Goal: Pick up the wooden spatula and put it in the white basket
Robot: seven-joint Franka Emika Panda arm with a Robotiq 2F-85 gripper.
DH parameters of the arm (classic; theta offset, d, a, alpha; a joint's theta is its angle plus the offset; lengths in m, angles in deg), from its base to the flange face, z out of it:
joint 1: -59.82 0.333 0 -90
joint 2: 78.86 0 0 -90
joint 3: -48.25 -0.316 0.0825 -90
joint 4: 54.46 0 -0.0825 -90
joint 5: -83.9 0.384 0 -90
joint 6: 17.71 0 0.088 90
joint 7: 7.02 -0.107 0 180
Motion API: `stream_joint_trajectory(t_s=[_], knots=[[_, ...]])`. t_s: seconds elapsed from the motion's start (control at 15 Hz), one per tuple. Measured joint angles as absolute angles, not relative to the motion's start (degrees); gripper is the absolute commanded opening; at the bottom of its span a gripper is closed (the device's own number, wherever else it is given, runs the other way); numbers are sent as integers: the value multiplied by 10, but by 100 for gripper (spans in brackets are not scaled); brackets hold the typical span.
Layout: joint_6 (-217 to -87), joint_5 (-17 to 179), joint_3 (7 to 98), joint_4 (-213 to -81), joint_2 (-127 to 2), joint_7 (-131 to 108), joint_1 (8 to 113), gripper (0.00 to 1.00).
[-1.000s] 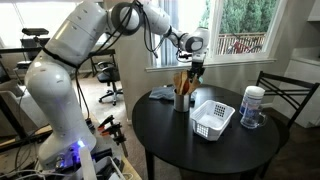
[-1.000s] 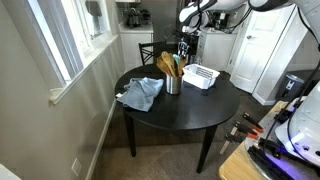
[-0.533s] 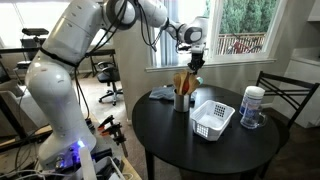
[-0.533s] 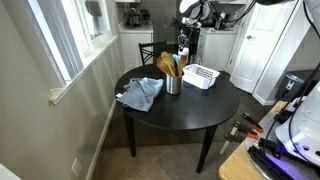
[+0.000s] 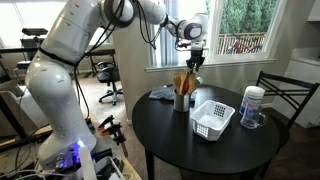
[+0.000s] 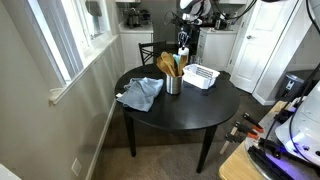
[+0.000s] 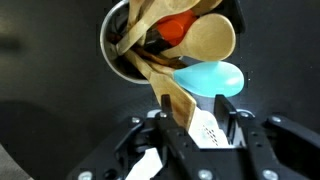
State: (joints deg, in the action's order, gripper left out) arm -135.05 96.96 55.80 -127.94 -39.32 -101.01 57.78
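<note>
The wooden spatula point(image 7: 172, 97) rises out of the metal utensil cup point(image 7: 125, 45), with its flat end below my fingers, touching neither of them. My gripper point(image 7: 200, 125) is partway open above it. In both exterior views the gripper point(image 5: 195, 60) point(image 6: 183, 38) hangs above the cup point(image 5: 181, 100) point(image 6: 172, 84). The spatula's lower end is still among the other utensils. The white basket point(image 5: 200, 128) point(image 6: 200, 76) sits on the table beside the cup.
The cup also holds wooden spoons, a turquoise spoon point(image 7: 210, 78) and an orange utensil. A white tub with a blue label point(image 5: 252, 106) stands past the basket. A blue-grey cloth point(image 6: 140, 93) lies beside the cup. A chair point(image 5: 285, 95) stands at the round black table point(image 5: 190, 150).
My gripper has risen a little above the cup over the last second. The basket, cup and cloth have not moved.
</note>
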Motion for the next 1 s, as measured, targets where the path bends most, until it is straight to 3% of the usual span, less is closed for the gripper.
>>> stream_joint_trajectory(t_s=[0.2, 0.27, 1.0], knots=[[-1340, 970, 559, -1279, -387, -1011, 573, 98], [-1339, 970, 559, -1279, -383, -1011, 571, 100], [-1325, 970, 563, -1279, -346, -1015, 551, 100]])
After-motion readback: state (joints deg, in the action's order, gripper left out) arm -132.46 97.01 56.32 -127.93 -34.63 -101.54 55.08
